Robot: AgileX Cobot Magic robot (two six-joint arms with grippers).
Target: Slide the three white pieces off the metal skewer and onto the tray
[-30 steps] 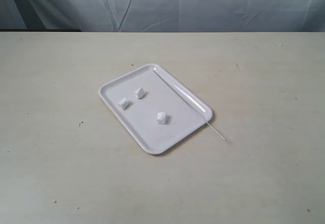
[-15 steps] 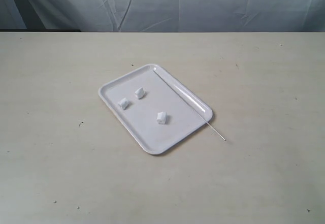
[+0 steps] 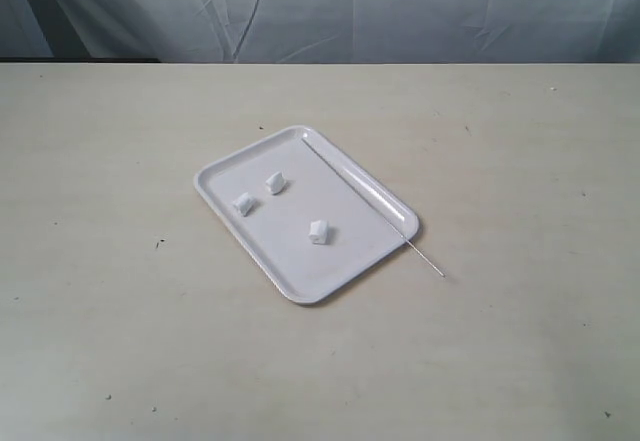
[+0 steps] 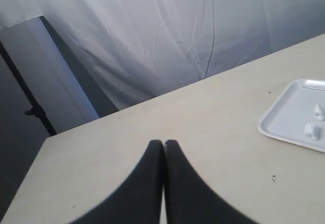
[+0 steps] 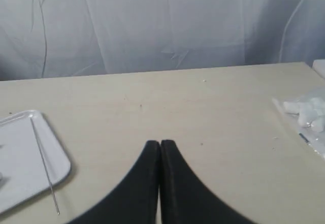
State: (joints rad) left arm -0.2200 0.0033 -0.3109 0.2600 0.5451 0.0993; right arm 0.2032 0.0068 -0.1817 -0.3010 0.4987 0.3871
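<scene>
The white tray (image 3: 300,281) lies mid-table with three white pieces loose on it: one (image 3: 243,203), a second (image 3: 275,183) and a third (image 3: 319,231). The thin metal skewer (image 3: 375,206) rests along the tray's right rim, its tip sticking out past the near corner onto the table; it also shows as the skewer (image 5: 44,164) across the tray (image 5: 61,165). Neither gripper appears in the exterior view. My left gripper (image 4: 163,142) is shut and empty over bare table, away from the tray (image 4: 277,132). My right gripper (image 5: 160,142) is shut and empty too.
A clear bag of white pieces (image 5: 307,115) lies at the table's edge in the right wrist view. A pale curtain (image 3: 320,11) hangs behind the table's far edge. Small dark specks dot the beige tabletop (image 3: 120,311).
</scene>
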